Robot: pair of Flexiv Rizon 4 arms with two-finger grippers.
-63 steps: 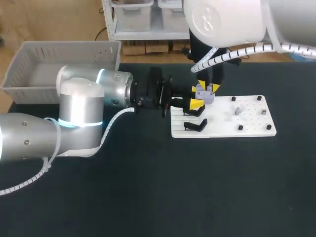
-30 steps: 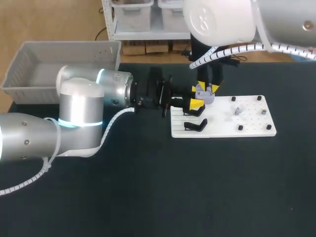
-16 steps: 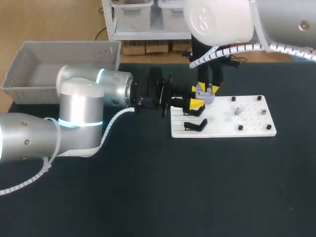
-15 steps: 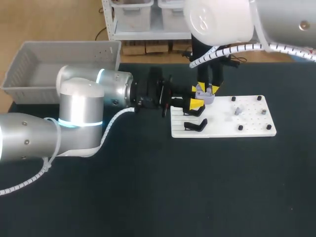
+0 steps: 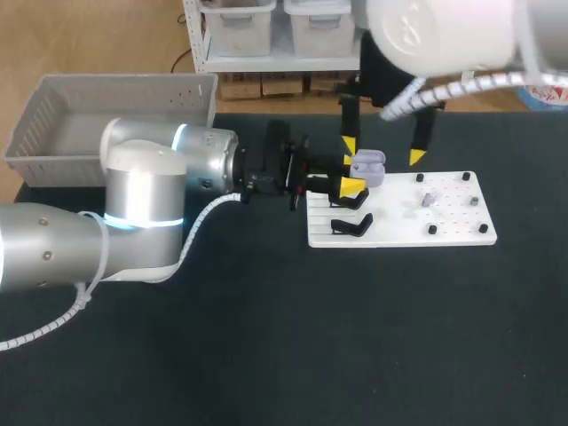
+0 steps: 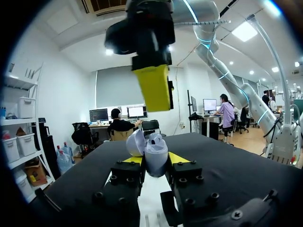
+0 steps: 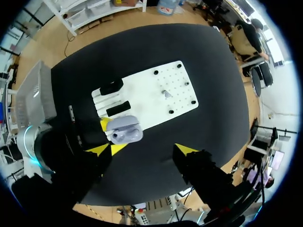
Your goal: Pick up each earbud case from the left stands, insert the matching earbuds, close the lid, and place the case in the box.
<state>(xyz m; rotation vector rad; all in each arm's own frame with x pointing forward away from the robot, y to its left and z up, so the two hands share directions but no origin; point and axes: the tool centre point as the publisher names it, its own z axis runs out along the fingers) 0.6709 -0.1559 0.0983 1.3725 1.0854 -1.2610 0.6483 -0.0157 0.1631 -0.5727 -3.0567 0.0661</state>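
A lavender earbud case (image 5: 367, 167) with its lid open is held over the back edge of the white board (image 5: 448, 222). My left gripper (image 5: 357, 176) is shut on it from both sides. In the left wrist view the case (image 6: 155, 159) stands upright between the yellow fingertips (image 6: 176, 157). My right gripper (image 5: 382, 151) hangs open above the case, one tip on each side and touching nothing. From the right wrist the case (image 7: 124, 130) lies ahead of the open right gripper (image 7: 141, 150). One small earbud (image 5: 428, 199) rests on the board.
Two black stands (image 5: 351, 224) sit at the board's left end, and several black pegs (image 5: 432, 229) dot its right part. A grey plastic box (image 5: 53, 146) stands at the table's far left. My left arm stretches across the middle of the table.
My right gripper has opened wide. My left gripper and the case have stayed where they were.
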